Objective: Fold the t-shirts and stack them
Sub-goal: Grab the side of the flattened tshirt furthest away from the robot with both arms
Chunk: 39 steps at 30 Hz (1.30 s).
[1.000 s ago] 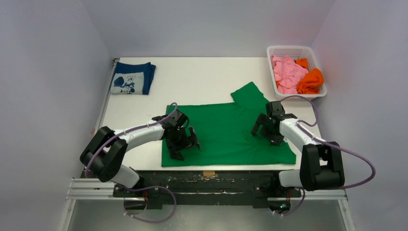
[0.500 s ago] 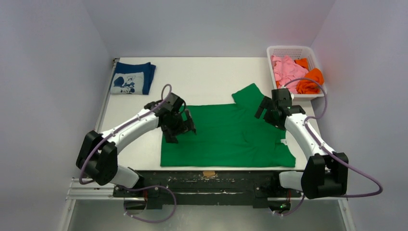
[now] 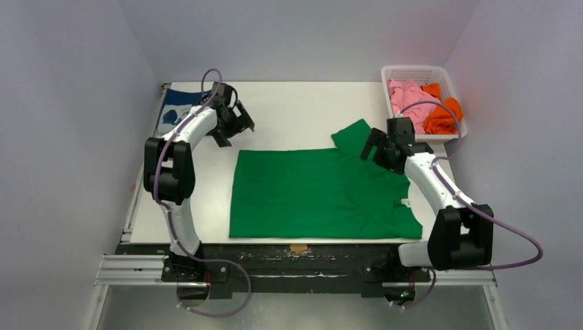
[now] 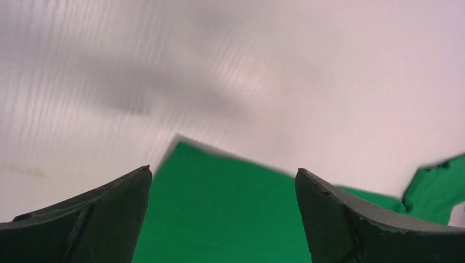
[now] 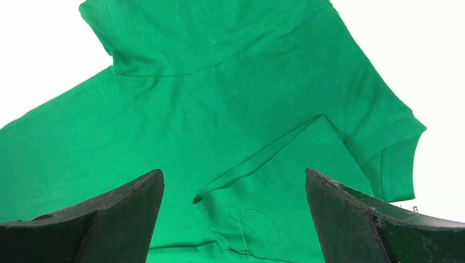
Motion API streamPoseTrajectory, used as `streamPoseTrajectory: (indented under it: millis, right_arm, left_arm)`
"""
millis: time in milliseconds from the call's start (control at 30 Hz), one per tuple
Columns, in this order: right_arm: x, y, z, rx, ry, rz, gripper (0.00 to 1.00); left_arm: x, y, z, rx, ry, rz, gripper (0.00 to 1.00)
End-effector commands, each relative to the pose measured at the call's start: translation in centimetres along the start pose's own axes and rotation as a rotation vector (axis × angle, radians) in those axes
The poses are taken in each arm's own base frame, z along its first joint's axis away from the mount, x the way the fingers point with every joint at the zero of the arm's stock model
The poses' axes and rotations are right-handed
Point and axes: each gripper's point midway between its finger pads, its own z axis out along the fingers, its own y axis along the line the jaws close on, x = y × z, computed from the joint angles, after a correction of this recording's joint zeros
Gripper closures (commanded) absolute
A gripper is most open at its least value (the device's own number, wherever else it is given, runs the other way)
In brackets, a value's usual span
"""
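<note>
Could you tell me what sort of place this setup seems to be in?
Likely a robotics lab cell: blank walls box in a white table, two robot arms are bolted at its near edge, and a green t-shirt lies spread.

On the white table (image 3: 302, 103) lie 3 things: a green t-shirt (image 3: 316, 196) flat under the right gripper (image 3: 375, 146) jaws, a folded navy t-shirt (image 3: 177, 97) just beside the left gripper (image 3: 234, 127) jaws, and a white basket (image 3: 412, 71) beyond the right jaws.

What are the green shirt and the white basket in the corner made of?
The green shirt looks like soft matte knit cloth, probably cotton: it lies limp, creased, with stitched hems. The white basket looks like stiff moulded plastic: its walls are a lattice of small holes.
</note>
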Motion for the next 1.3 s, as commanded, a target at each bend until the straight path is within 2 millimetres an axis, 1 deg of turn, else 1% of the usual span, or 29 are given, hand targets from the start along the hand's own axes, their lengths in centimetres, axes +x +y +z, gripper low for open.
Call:
streamPoseTrajectory:
  millis: [0, 67, 167, 233, 367, 467, 533, 600, 700, 733, 933, 1100, 1133, 1200, 1267]
  right_arm:
    - [-2.3, 1.2, -0.5, -0.041, -0.061, -0.022, 0.02]
    - [-2.3, 1.2, -0.3, -0.039, -0.054, -0.026, 0.02]
    - [-2.2, 1.2, -0.1, -0.037, -0.047, -0.030, 0.02]
    - [-2.1, 1.2, 0.0, -0.039, -0.044, -0.030, 0.02]
    - [-1.9, 1.4, 0.0, -0.052, -0.041, -0.032, 0.02]
    - [-1.8, 1.5, 0.0, -0.058, -0.040, -0.031, 0.02]
    - [-1.7, 1.5, 0.0, -0.062, -0.038, -0.030, 0.03]
    - [-1.6, 1.6, 0.1, -0.073, -0.035, -0.032, 0.03]
    - [-1.5, 1.8, 0.1, -0.080, -0.030, -0.032, 0.03]
    - [-1.4, 1.8, 0.1, -0.081, -0.029, -0.032, 0.03]
    - [-1.5, 1.5, -0.1, -0.071, -0.039, -0.032, 0.04]
    - [-1.5, 1.4, 0.0, -0.066, -0.038, -0.033, 0.04]
    - [-1.5, 1.4, 0.0, -0.063, -0.039, -0.033, 0.04]
    - [-1.5, 1.3, 0.0, -0.060, -0.040, -0.033, 0.04]
    - [-1.5, 1.3, 0.0, -0.058, -0.042, -0.033, 0.04]
  left_arm:
    - [-3.3, 0.2, 2.8, 0.015, -0.020, 0.004, 0.00]
    - [-2.7, -0.2, 3.9, 0.040, 0.035, 0.010, 0.00]
    - [-1.2, -0.4, 5.3, 0.077, 0.088, -0.003, 0.00]
    - [-0.2, -0.1, 5.8, 0.082, 0.122, -0.012, 0.01]
    - [1.6, 0.4, 5.9, 0.092, 0.179, -0.012, 0.07]
    - [3.2, 1.3, 5.8, 0.079, 0.222, -0.018, 0.12]
    - [4.1, 2.2, 5.8, 0.056, 0.242, -0.019, 0.17]
    - [4.7, 2.6, 5.8, 0.044, 0.254, -0.013, 0.23]
    - [5.3, 3.0, 5.7, 0.024, 0.273, 0.002, 0.33]
    - [5.5, 3.2, 5.7, 0.013, 0.275, 0.011, 0.34]
    - [6.4, 3.9, 5.4, -0.049, 0.292, 0.041, 0.50]
    - [6.5, 4.2, 4.7, -0.162, 0.275, 0.095, 0.52]
    - [6.7, 4.5, 4.5, -0.197, 0.286, 0.108, 0.52]
    - [6.6, 4.3, 4.4, -0.225, 0.279, 0.138, 0.52]
    - [6.4, 4.3, 4.5, -0.252, 0.270, 0.158, 0.57]
